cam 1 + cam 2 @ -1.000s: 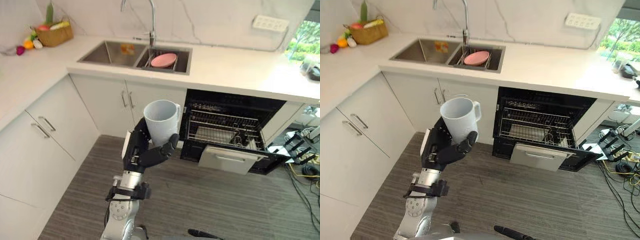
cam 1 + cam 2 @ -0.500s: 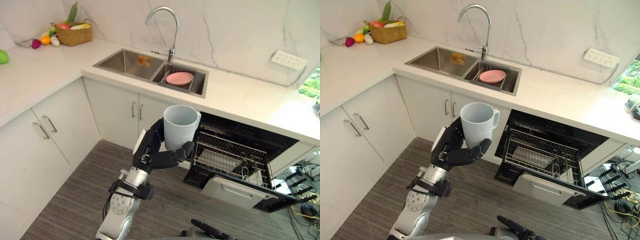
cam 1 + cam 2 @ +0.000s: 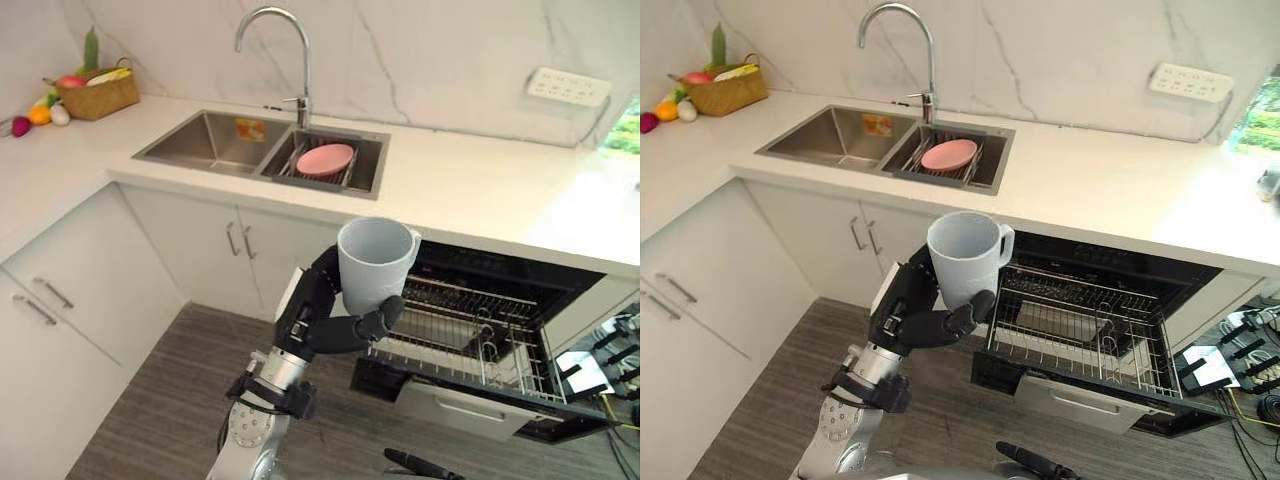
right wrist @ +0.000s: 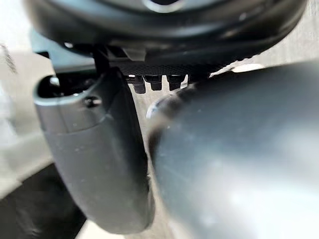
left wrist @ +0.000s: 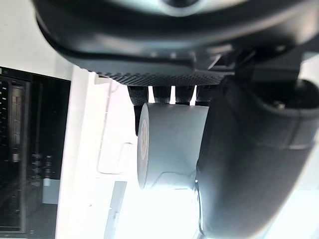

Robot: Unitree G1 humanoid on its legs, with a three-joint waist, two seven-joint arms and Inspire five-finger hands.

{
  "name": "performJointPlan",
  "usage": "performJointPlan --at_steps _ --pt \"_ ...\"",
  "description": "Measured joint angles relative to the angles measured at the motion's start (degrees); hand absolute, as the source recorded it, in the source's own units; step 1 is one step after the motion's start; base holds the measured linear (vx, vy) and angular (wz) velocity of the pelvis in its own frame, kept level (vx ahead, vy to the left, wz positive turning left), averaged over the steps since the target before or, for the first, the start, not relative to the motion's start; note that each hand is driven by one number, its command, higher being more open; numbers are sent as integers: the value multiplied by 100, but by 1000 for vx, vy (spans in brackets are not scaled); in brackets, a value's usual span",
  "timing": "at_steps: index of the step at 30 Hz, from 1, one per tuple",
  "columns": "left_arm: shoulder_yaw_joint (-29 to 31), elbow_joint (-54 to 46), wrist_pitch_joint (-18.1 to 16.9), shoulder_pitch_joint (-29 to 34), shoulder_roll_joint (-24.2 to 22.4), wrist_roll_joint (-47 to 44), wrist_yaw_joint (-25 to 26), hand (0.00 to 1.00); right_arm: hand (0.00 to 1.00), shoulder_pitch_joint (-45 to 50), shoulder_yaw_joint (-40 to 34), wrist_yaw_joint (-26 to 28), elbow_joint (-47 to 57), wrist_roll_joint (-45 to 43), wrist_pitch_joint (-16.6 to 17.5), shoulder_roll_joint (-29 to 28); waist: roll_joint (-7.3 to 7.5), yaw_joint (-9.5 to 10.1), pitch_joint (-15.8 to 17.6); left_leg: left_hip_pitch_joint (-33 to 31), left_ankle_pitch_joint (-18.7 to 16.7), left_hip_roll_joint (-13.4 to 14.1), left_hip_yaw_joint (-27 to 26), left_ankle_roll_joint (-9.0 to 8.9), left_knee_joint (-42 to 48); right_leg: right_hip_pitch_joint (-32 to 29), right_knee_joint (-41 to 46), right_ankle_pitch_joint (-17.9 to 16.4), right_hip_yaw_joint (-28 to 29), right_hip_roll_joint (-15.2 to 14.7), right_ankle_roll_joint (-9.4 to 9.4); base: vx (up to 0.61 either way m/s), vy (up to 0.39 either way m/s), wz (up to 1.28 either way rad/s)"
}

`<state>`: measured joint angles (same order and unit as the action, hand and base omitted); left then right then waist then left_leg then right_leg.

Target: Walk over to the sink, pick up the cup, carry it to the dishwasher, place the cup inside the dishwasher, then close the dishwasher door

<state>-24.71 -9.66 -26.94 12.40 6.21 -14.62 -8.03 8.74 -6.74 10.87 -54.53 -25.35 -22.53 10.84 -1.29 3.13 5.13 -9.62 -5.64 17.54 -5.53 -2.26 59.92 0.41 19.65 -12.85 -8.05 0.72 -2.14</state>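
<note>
the dark left hand (image 3: pixel 318 318) has its fingers and thumb curled round the lower half of a pale grey ceramic cup (image 3: pixel 373 262), held upright in the air with its handle turned toward the open black dishwasher (image 3: pixel 520 275). the cup sits just in front of the left end of the pulled-out wire rack (image 3: pixel 455 342) (not touching it). behind, a pink plate (image 3: pixel 325 158) lies in the steel sink (image 3: pixel 205 140). the right hand (image 4: pixel 99 149) shows close up, open.

one cup (image 3: pixel 375 263), one plate (image 3: pixel 325 158), one basket (image 3: pixel 97 97)
</note>
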Motion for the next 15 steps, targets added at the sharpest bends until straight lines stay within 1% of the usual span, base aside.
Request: performJointPlan --at_steps 1,2,3,4,5,6,7,8,9,10,11,12,13,15 --pt "-6 0 -87 0 -10 0 -6 0 100 6 15 -34 0 -39 23 -8 18 3 6 -87 -223 -99 29 15 89 59 -63 -5 94 4 -8 226 110 -74" --pt "-2 -2 -227 -7 0 1 -11 0 100 -9 65 -87 -3 -53 33 -11 45 35 18 -215 -681 -371 38 33 -71 174 -234 43 336 -13 54 235 163 -93" --pt "26 -12 -305 -11 15 2 -2 0 100 -27 95 -115 -15 -52 34 -7 50 62 19 -265 -1035 -661 41 66 -640 279 -425 121 596 -67 150 241 185 -104" --pt "41 -19 -334 -14 25 3 33 0 100 -35 113 -121 -18 -52 34 -7 58 84 16 -260 -1137 -798 47 76 -1097 311 -499 157 743 -115 212 293 298 -119" --pt "78 -62 -385 -21 37 9 197 0 100 -75 187 -152 -39 -34 37 7 54 88 11 -202 -1113 -1003 172 84 -2313 329 -578 222 1036 -179 380 278 347 -130" --pt "128 -121 -436 -49 21 8 423 0 100 -152 218 -184 -124 -27 59 87 -68 96 -6 0 -497 -1013 317 -33 -3363 345 -583 174 1335 -100 555 283 356 -133" --pt "195 -94 -456 -55 47 9 580 0 100 -161 219 -226 -131 -30 71 -19 107 62 3 218 -493 -1128 116 -7 -3497 443 -671 170 1512 -250 566 235 274 -89" --pt "252 -106 -463 -93 55 6 767 0 100 -93 260 -225 -96 -32 77 -89 252 2 -54 288 -496 -1246 19 44 -3598 497 -812 168 1585 -351 569 193 177 -39" --pt "301 -109 -471 -167 19 6 911 0 100 -56 262 -264 -97 -34 84 -155 336 -7 -80 290 -525 -1321 -16 108 -3577 509 -922 183 1653 -435 608 257 201 -20" --pt "355 -132 -504 -230 11 1 1089 0 100 -51 262 -420 -98 -50 104 -235 427 -3 -109 299 -530 -1397 -59 119 -3561 543 -1053 234 1760 -524 672 186 133 -18" --pt "373 -137 -536 -245 12 0 1163 0 100 -52 262 -488 -101 -55 103 -248 446 9 -122 316 -530 -1425 -102 120 -3579 553 -1103 272 1797 -561 694 182 140 -34" --pt "398 -183 -650 -249 10 -13 1305 0 100 -72 259 -629 -113 -176 92 -236 459 20 -130 439 -529 -1460 -237 122 -3696 561 -1134 338 1909 -617 746 80 72 -33" --pt "396 -217 -684 -253 9 -25 1321 0 100 -83 256 -693 -115 -227 93 -235 460 14 -133 498 -526 -1464 -288 126 -3768 567 -1145 356 1935 -630 753 69 66 -44" --pt "275 -440 -741 -319 8 -27 1352 0 100 -82 246 -906 -105 -333 95 -268 452 -24 -158 711 -477 -1447 -481 200 -4100 553 -1210 417 1972 -633 754 19 8 -44"
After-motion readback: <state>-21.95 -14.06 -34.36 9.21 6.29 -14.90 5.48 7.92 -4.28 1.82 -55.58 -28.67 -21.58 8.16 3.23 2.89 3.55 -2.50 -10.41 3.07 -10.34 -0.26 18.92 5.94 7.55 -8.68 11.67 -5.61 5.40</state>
